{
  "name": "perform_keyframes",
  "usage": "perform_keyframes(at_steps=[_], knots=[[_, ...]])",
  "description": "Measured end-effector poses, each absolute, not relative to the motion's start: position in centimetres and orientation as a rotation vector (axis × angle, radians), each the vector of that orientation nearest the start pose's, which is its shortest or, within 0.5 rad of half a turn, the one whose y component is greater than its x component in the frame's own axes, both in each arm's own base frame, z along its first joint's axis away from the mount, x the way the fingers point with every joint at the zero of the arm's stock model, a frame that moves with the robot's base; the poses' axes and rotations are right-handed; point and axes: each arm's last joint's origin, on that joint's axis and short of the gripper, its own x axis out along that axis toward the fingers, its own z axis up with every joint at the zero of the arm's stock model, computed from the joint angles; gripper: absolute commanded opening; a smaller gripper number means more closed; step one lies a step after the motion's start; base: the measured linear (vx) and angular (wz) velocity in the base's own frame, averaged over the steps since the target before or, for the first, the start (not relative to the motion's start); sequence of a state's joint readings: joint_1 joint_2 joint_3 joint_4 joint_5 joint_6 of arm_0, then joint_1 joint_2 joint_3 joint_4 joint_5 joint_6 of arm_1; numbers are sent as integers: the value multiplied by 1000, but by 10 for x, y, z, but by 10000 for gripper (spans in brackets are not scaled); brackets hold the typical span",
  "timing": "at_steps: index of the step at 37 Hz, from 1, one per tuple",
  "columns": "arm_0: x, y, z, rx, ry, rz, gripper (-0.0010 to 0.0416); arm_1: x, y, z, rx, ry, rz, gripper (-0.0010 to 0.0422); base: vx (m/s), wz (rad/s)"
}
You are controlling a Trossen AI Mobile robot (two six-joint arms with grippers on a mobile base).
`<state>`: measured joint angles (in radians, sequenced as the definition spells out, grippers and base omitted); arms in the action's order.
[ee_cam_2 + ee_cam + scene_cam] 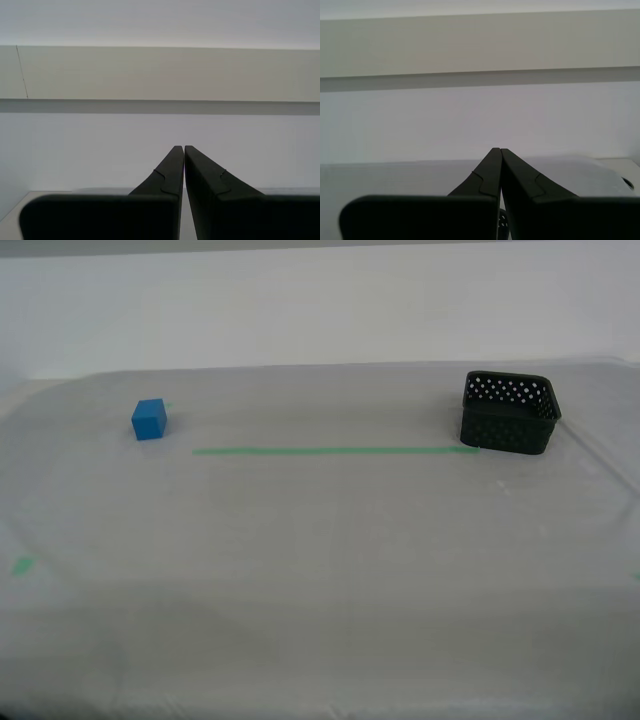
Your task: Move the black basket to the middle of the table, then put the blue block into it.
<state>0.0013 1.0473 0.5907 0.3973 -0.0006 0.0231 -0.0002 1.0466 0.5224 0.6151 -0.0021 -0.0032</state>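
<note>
Our first gripper [500, 150] is clenched on nothing, its two black fingers pressed tip to tip and aimed level at the pale wall beyond the far table edge; a dark perforated scrap shows just under the fingers, too small for us to name with certainty. My second gripper [184, 147] is likewise pinched closed and empty, pointing at the same plain wall. We judge both arms are parked high and drawn back, since neither shows in the exterior view, so nothing of the task has begun.

Outward on the large table covered in whitish-grey cloth [320, 570], the small square black plastic basket with perforated walls [507, 413] stands upright and empty near the exterior view's right, touching the end of the long thin green tape line [335, 450]. It sits there, not in the middle, so moving it comes first. The small solid bright-blue cube [149, 419] rests well apart, toward the exterior view's left, beyond the line's other end.

We count one basket, one blue block, one long tape line, two grippers.
</note>
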Motion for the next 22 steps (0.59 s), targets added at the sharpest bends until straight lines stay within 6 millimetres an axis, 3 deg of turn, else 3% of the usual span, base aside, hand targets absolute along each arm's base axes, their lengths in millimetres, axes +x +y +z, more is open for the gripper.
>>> perform_keyframes(at_steps=[22], knots=[[240,0,297,36,385,-7,-1,226,0,270,-3,-91,1,0,0,0]])
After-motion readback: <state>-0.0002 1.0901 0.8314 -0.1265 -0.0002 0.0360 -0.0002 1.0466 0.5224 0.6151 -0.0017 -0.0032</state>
